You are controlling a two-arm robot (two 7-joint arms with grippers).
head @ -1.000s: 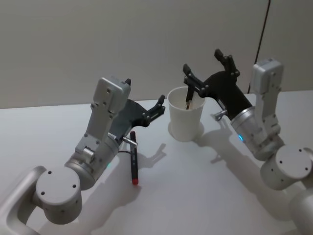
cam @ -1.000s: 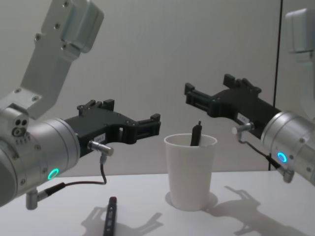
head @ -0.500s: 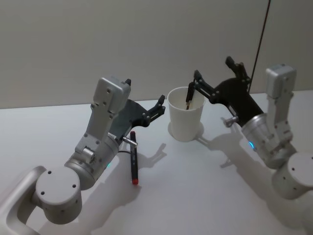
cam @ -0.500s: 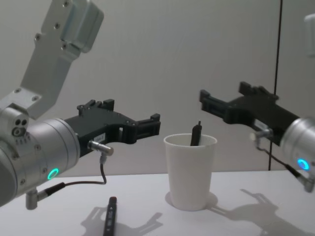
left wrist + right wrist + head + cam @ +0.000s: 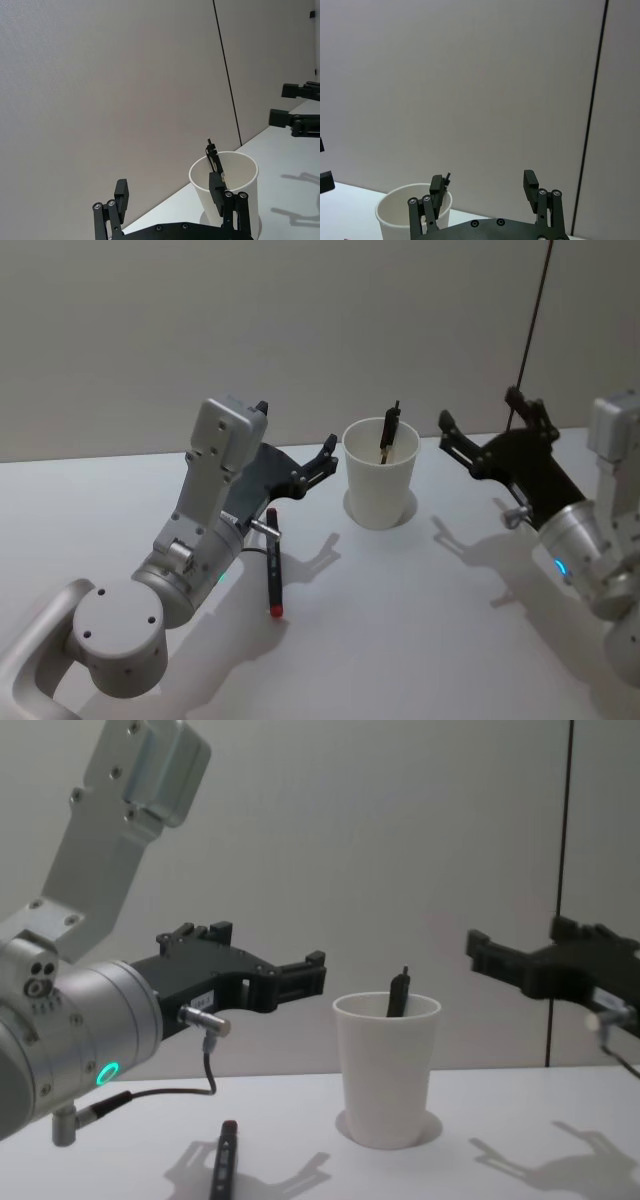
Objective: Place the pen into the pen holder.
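I see the pen (image 5: 388,432) standing in the pen holder (image 5: 379,480), with the right gripper (image 5: 478,412) and the left gripper (image 5: 296,428) both wide open and empty beside it.

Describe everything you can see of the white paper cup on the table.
The paper cup is plain white, tapered towards its base, with a rolled rim, and looks like thin paper. It stands upright on the white table, open end up. A dark pen leans inside it, its top poking above the rim. Nothing else touches it: the open left tool is to its left and the open right tool to its right, both clear of it.
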